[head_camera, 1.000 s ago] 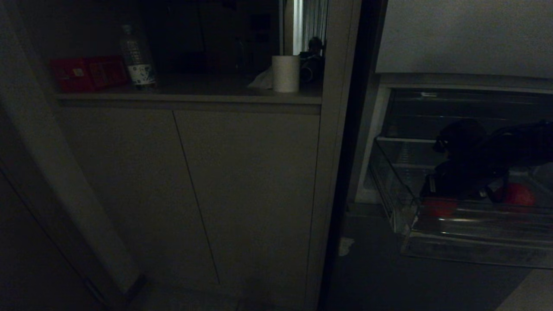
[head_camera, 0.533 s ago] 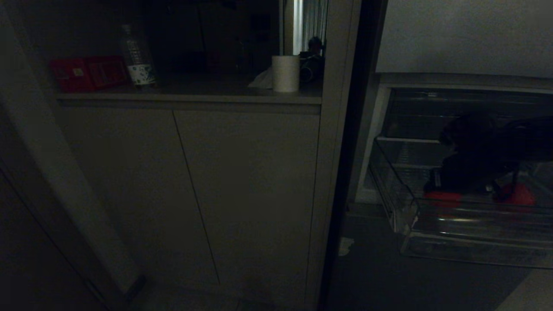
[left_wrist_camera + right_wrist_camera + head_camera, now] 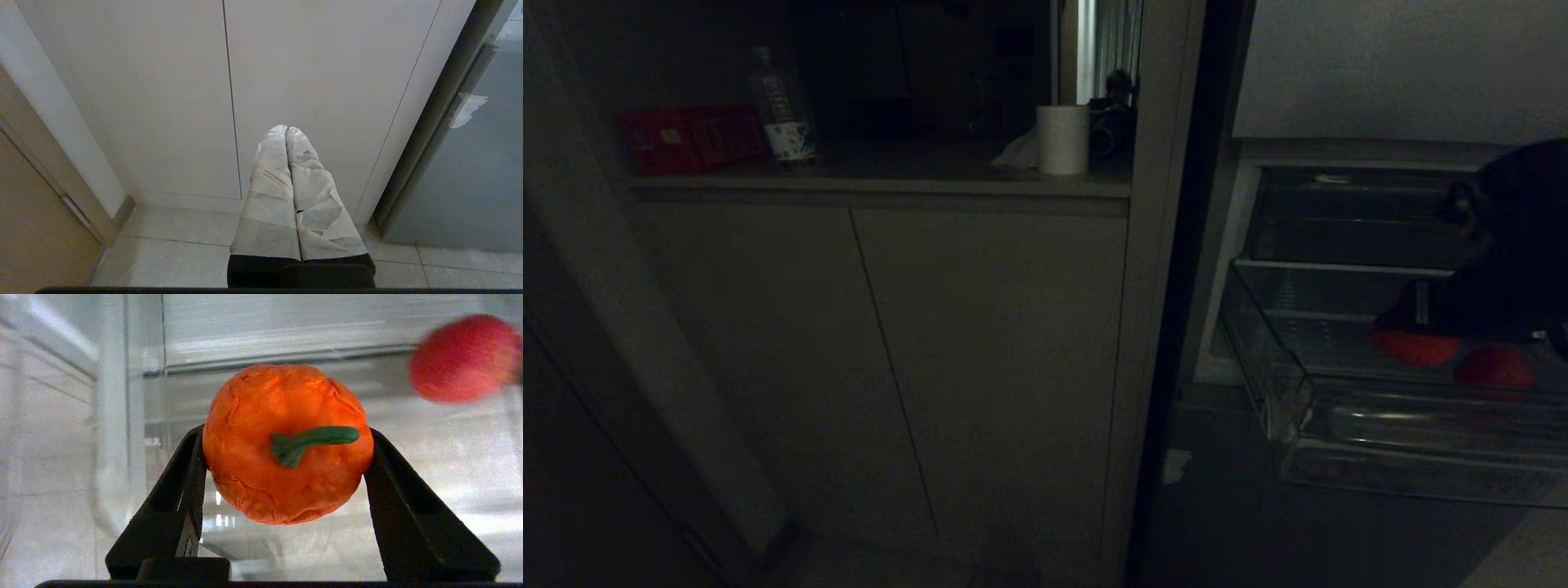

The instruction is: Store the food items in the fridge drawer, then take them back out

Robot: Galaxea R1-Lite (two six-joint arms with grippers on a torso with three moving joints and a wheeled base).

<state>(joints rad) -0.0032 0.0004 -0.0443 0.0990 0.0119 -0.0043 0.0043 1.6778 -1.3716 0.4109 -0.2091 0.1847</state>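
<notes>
Orange-red food item (image 3: 286, 445), green-stemmed, is pinched between the right gripper (image 3: 286, 457) fingers above the open fridge drawer (image 3: 1405, 420). Lifting straight up should clear the front lip and the second red piece (image 3: 463, 357).

right gripper (image 3: 286, 457) | rising and drawing back from fridge drawer (image 3: 1405, 416) | carrying orange-red food item (image 3: 286, 445) upward

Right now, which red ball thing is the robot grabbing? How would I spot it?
Look in the clear fridge drawer, pulled out low on the right. Two round red foods are there. The held food, clamped in the right gripper, has a green stem; the other food sits loose.
</notes>
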